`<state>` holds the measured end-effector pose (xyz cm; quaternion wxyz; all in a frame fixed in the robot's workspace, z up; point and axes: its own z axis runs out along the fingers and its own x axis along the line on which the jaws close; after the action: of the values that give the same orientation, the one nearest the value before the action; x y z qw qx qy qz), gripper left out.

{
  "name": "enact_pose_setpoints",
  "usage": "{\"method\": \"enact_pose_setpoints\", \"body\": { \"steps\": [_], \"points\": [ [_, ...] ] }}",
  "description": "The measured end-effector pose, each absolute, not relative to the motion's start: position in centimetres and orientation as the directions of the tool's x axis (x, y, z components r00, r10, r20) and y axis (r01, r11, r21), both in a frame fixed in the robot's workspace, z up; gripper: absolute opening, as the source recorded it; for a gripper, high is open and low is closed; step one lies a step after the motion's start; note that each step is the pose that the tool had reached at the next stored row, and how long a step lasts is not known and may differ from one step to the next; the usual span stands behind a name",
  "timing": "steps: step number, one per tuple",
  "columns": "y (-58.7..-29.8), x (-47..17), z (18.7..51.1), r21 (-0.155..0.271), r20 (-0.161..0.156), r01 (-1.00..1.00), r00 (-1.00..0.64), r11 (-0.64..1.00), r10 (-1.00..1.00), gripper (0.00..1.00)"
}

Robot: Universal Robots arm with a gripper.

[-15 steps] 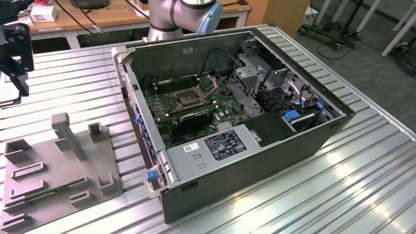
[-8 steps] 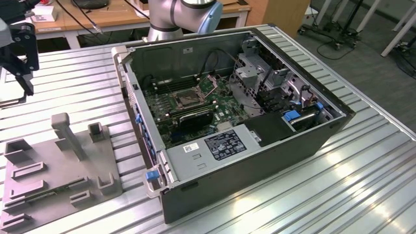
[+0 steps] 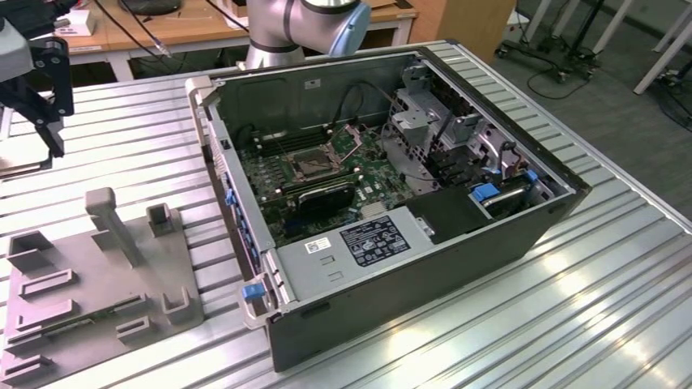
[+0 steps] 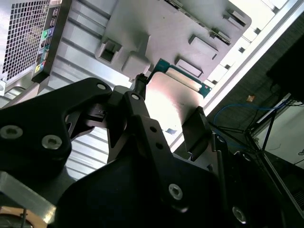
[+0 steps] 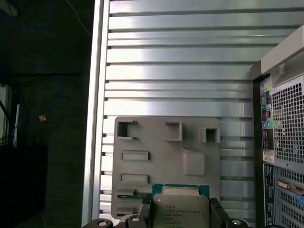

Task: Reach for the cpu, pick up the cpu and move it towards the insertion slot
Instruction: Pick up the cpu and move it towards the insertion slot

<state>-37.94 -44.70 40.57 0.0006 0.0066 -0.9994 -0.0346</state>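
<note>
Jaws sat at the exterior view's far left, clenched on the cpu (image 5: 180,209). In the first wrist view they held it by two opposite edges, with the grey tray (image 3: 81,251) below on the ribbed metal desk (image 3: 130,121). Further right stood the open computer case (image 3: 433,267), and on its board the insertion slot (image 3: 306,166), well apart from the cpu. The hold looked slight. A jolt could tilt or drop the cpu, and the case wall or cables near the slot could snag it.
</note>
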Motion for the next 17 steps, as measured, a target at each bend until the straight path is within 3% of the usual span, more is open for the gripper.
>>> {"method": "enact_pose_setpoints", "body": {
  "steps": [17],
  "points": [
    [-44.7,-36.95,40.57,0.069,0.001,-0.013,-1.0,0.998,-0.013,0.55]
  ]
}}
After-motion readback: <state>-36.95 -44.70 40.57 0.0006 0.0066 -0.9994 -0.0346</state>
